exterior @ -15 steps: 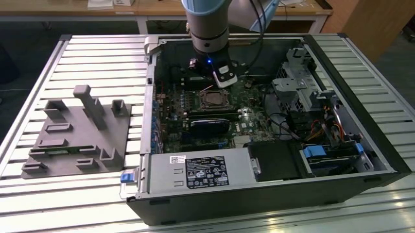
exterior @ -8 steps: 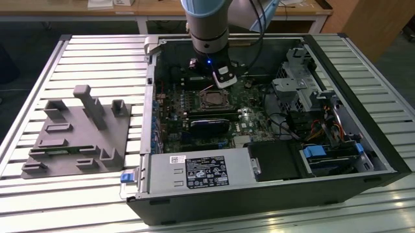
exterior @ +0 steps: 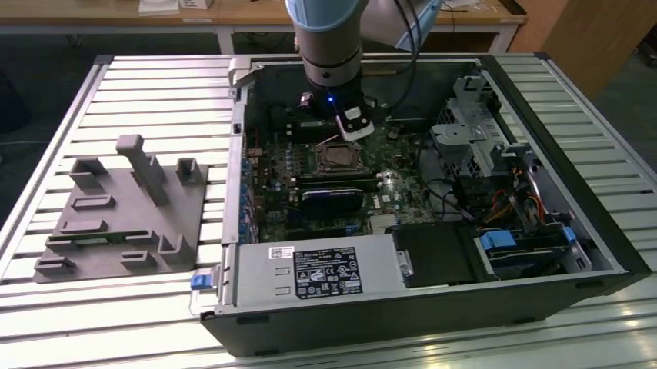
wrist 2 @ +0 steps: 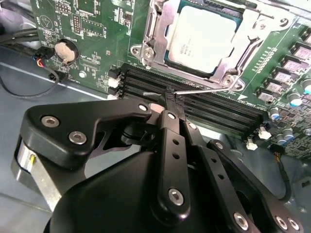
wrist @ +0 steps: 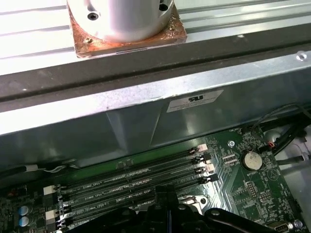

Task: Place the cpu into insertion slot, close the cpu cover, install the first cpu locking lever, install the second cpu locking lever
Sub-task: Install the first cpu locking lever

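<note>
Closest to the lens in the second wrist view is the black gripper (wrist 2: 171,99), its linkage bars running together toward the tips. The jaws look closed, or almost closed, on a thin metal rod, the locking lever (wrist 2: 209,88), which passes straight through the place where the tips meet. I judge that the rod is pinched, not only touched.

The cpu (wrist 2: 204,39) sits already inside the insertion slot (exterior: 337,159), and the cpu cover (wrist 2: 158,34) lies flat around it, so the grey top shows through the window. From the jaws the chip lies just beyond the tips, on the far side of the rod.

The long axis of the lever runs along the near edge of the socket and at a slant across the memory slots (wrist 2: 218,109), which are directly under it. One end of the rod reaches near the socket's corner; the other end, with a small bend, is free beside the tips.

Room for moving is tight. The memory slots are close below, the socket frame is just ahead, and in the first wrist view the grey case wall (wrist: 146,111) rises beside the board. Upward is the open side.
</note>
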Controlling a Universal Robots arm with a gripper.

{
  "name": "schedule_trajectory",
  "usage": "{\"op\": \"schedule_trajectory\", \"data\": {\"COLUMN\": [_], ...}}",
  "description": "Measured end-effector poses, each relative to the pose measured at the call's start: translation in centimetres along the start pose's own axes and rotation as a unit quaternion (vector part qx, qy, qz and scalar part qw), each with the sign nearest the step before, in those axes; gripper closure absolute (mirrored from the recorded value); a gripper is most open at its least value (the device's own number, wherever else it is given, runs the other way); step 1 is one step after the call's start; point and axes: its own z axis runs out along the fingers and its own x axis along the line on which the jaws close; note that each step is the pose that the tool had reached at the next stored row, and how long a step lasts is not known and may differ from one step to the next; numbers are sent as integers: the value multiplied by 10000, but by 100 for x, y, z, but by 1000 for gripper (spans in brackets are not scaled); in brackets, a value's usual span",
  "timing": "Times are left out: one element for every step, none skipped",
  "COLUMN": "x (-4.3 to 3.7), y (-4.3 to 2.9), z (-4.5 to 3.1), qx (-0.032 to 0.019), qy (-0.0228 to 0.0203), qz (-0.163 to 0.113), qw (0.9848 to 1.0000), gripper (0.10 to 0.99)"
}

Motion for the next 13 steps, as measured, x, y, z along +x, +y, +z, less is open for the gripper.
{"op": "schedule_trajectory", "data": {"x": [1,1,2,3,3,3,3,3,4,5,5,5,1], "y": [-2,-4,-6,-7,-8,-9,-10,-11,-12,-13,-14,-14,-14], "z": [5,9,13,16,20,24,27,31,35,39,42,45,47], "qx": [-2,-3,-5,-8,-11,-15,-18,-21,-24,-27,-30,-32,-33], "qy": [0,0,1,6,13,21,30,42,53,65,77,89,95], "qz": [1,1,-4,-17,-37,-61,-87,-118,-148,-179,-210,-241,-257], "qw": [10000,10000,10000,10000,10000,10000,10000,9999,9999,9998,9997,9997,9996], "gripper": [980,980,980,980,980,980,980,980,980,980,980,980,980]}}
